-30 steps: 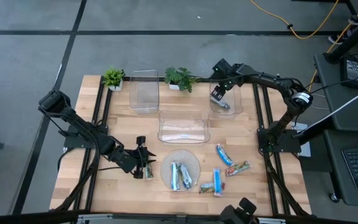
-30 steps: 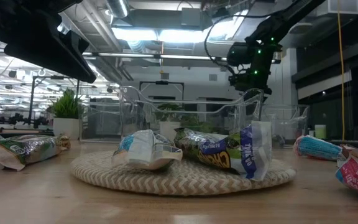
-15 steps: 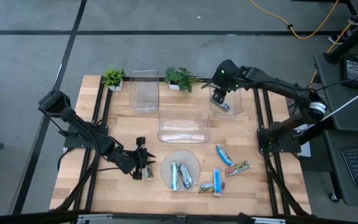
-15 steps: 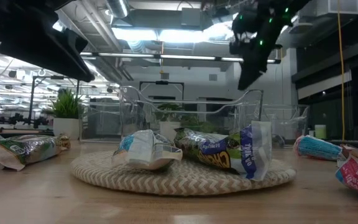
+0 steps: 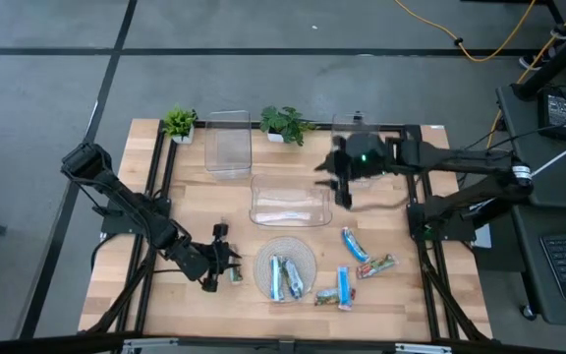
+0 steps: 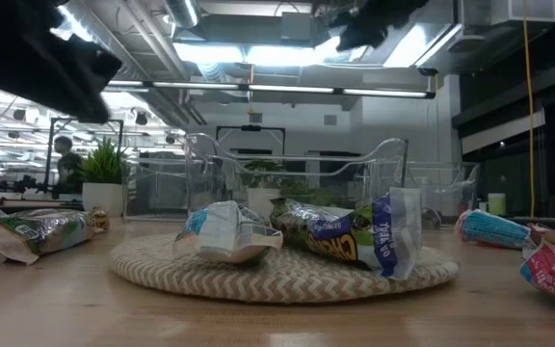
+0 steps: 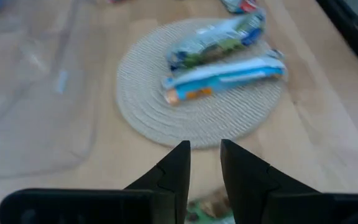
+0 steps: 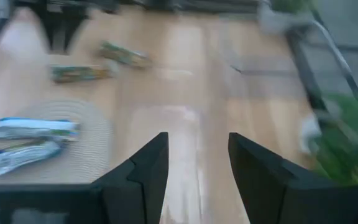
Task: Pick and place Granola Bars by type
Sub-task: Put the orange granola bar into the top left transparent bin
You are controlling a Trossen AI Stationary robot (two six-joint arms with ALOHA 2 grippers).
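Two granola bars (image 5: 284,278) lie on the round woven mat (image 5: 285,258). Several more, blue and red/green (image 5: 354,245), lie on the table to its right. A silvery-green bar (image 5: 235,274) lies flat left of the mat. My left gripper (image 5: 224,266) hovers beside it with its fingers a narrow gap apart and nothing between the tips. In the left wrist view that bar (image 7: 211,205) shows under the left gripper (image 7: 204,146). My right gripper (image 5: 342,187) is open, empty and blurred, over the right end of the middle bin (image 5: 290,201). Its wrist view shows the right gripper (image 8: 197,140) part open.
Clear bins stand at the far left (image 5: 229,146), in the middle, and at the far right (image 5: 360,133), partly behind my right arm. Two potted plants (image 5: 179,123) (image 5: 285,124) stand along the far edge. Bare wood lies near the left corner (image 5: 136,295).
My right gripper has swung quickly out of the far-right bin toward the table's middle and near side, turning as it went. My left gripper has drawn back a little toward the near-left. The bar beside it has stayed where it lay.
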